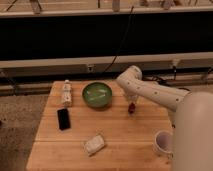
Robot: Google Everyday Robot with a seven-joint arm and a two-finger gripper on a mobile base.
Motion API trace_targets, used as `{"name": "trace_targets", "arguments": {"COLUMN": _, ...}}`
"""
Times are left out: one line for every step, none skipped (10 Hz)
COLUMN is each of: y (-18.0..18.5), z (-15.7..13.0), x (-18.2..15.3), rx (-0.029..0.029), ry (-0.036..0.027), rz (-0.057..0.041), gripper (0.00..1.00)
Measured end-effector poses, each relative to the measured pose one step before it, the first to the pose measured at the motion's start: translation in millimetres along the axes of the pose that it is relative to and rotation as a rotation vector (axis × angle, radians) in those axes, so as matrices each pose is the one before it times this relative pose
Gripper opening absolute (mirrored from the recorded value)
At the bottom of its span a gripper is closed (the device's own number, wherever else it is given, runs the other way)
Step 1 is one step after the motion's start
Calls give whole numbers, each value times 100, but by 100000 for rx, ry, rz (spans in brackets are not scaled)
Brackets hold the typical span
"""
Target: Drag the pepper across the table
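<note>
The table (125, 135), a light wooden top of long planks, fills the lower half of the camera view. From the 4 o'clock corner the white arm (155, 92) rises over it, its bulky body covering the table's right edge, its elbow bending near the far rim and the forearm pointing down toward the planks. At about 12 o'clock from the table's centre sits 1 green bowl (97, 95). Toward 5 o'clock, close to the arm's body, stands 1 white cup (162, 142). At 9 o'clock lies 1 black phone (63, 119), flat, and beyond it at 10 o'clock 1 small white bottle (66, 93) lies on its side. Near 7 o'clock rests 1 pale crumpled packet (94, 144). The gripper (132, 105) hangs at 2 o'clock, just right of the bowl, tip down at the surface; whether its jaws are apart or closed cannot be told. The pepper (131, 108), small and dark red, sits right at the gripper's tip on the wood.
</note>
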Motion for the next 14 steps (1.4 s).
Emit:
{"name": "trace_targets", "arguments": {"y": -102, "z": -27, "x": -164, "rx": 303, "ry": 213, "rz": -752, "gripper": 6}}
{"name": "trace_targets", "arguments": {"y": -100, "z": -70, "x": -138, "rx": 60, "ry": 122, "rz": -609, "gripper": 6}}
{"name": "trace_targets", "arguments": {"y": -151, "z": -43, "x": -177, "rx": -31, "ry": 124, "rz": -683, "gripper": 6}}
{"name": "trace_targets", "arguments": {"y": -269, "z": -96, "x": -157, "rx": 308, "ry": 270, "rz": -778, "gripper": 6}}
{"name": "trace_targets", "arguments": {"y": -91, "z": -36, "x": -132, "rx": -39, "ry": 104, "rz": -533, "gripper": 6}}
{"name": "trace_targets", "arguments": {"y": -148, "z": -85, "x": -188, "rx": 179, "ry": 100, "rz": -744, "gripper": 6}}
{"name": "trace_targets", "arguments": {"y": -132, "z": -73, "x": -239, "rx": 125, "ry": 194, "rz": -866, "gripper": 6}}
{"name": "trace_targets", "arguments": {"y": -151, "z": -71, "x": -327, "rx": -3, "ry": 34, "rz": -970, "gripper": 6}}
{"name": "trace_targets", "arguments": {"y": 20, "z": -44, "x": -164, "rx": 22, "ry": 67, "rz": -442, "gripper": 6}}
{"name": "trace_targets", "arguments": {"y": 27, "z": -59, "x": -165, "rx": 53, "ry": 4, "rz": -371, "gripper": 6}}
{"name": "trace_targets", "arguments": {"y": -55, "z": -65, "x": -223, "rx": 355, "ry": 134, "rz": -780, "gripper": 6}}
{"name": "trace_targets", "arguments": {"y": -93, "z": -50, "x": -348, "rx": 84, "ry": 46, "rz": -993, "gripper": 1}}
{"name": "trace_targets", "arguments": {"y": -49, "z": -59, "x": -317, "rx": 60, "ry": 105, "rz": -877, "gripper": 0}}
{"name": "trace_targets", "arguments": {"y": -66, "z": -97, "x": -608, "rx": -154, "ry": -59, "rz": -1011, "gripper": 0}}
